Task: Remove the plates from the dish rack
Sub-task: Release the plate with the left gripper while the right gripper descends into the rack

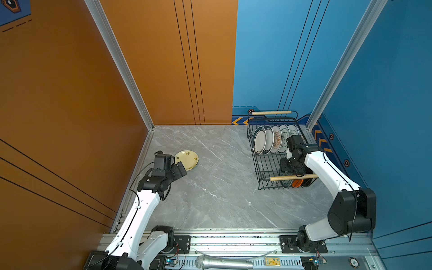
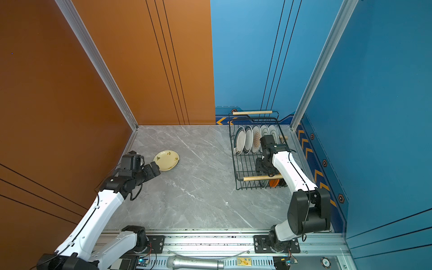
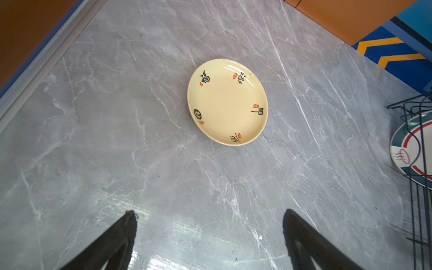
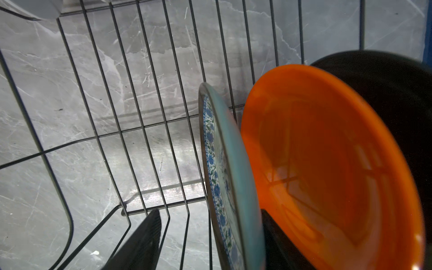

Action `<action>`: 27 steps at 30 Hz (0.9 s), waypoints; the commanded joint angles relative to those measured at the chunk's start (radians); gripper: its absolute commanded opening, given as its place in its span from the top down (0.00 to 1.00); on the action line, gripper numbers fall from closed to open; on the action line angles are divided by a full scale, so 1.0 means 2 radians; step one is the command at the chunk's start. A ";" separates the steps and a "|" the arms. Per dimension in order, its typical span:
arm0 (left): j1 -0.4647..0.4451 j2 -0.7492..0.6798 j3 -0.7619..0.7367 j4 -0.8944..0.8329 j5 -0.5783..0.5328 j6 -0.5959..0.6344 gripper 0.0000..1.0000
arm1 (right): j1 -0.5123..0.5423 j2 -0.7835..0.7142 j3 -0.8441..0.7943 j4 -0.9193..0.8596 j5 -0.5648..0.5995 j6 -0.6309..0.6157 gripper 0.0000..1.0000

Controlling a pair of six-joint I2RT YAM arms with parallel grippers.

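The black wire dish rack stands at the back right. Several large white plates stand upright in its far end. My right gripper reaches down into its near end and is open. Its fingers straddle a teal plate with a blue floral rim: one finger lies between that plate and an orange plate, the other stands apart from it. A black plate stands behind the orange one. A cream plate lies flat on the table, just ahead of my open, empty left gripper.
A wooden rod handle crosses the rack's near end just on the near side of my right gripper; a second one tops the far end. Orange and blue walls close in the marble table. A microphone lies on the front rail.
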 commanded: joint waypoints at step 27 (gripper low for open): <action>-0.003 0.078 0.002 0.011 -0.012 -0.020 0.02 | 0.007 -0.003 -0.042 0.027 0.042 0.018 0.80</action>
